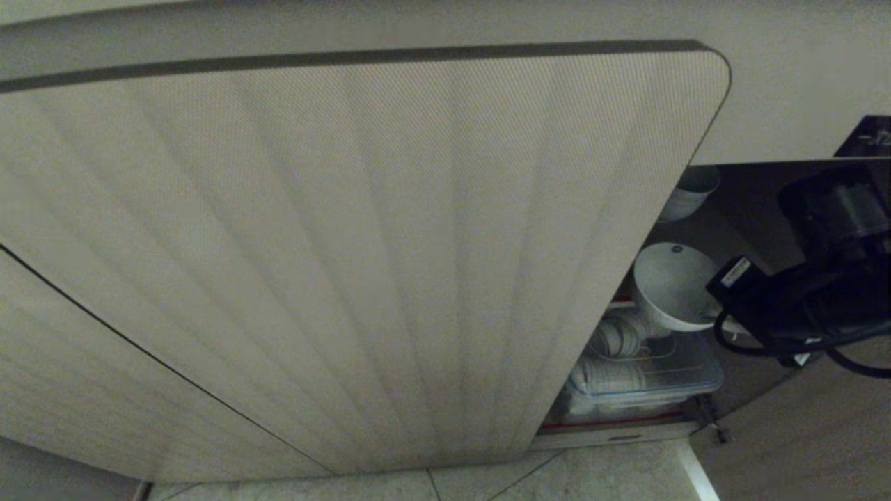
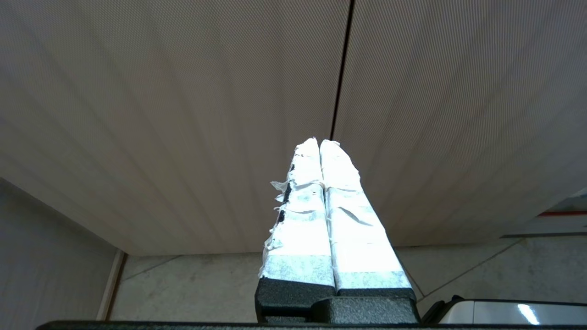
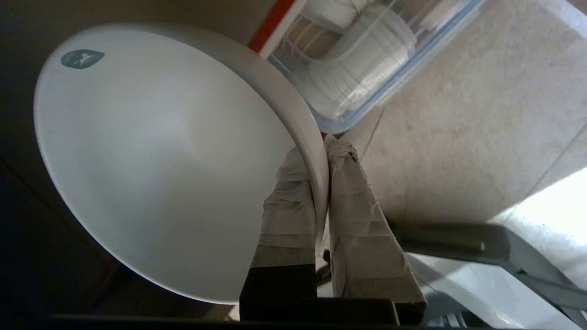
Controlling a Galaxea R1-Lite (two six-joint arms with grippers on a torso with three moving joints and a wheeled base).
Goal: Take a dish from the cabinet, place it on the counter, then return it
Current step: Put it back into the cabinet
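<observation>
Dish: we have the round white dish with a small teal mark near its rim (image 3: 151,156) clamped by its edge in our right gripper (image 3: 321,158), whose taped fingers (image 3: 286,201) pinch the rim from both sides.
Where it is: at the mouth of the low cabinet with pale ribbed doors (image 1: 334,264), in front of the dark interior and above the clear plastic box of stacked white crockery (image 1: 644,379) — clear of the shelf, as far as we can tell.
Left gripper: our left gripper (image 2: 321,146) is parked facing the closed doors, its taped fingers pressed together on nothing.
Done: we judge the pick made and the dish on its way out.
Left: setting it on the counter — not in view here — then returning it.
</observation>
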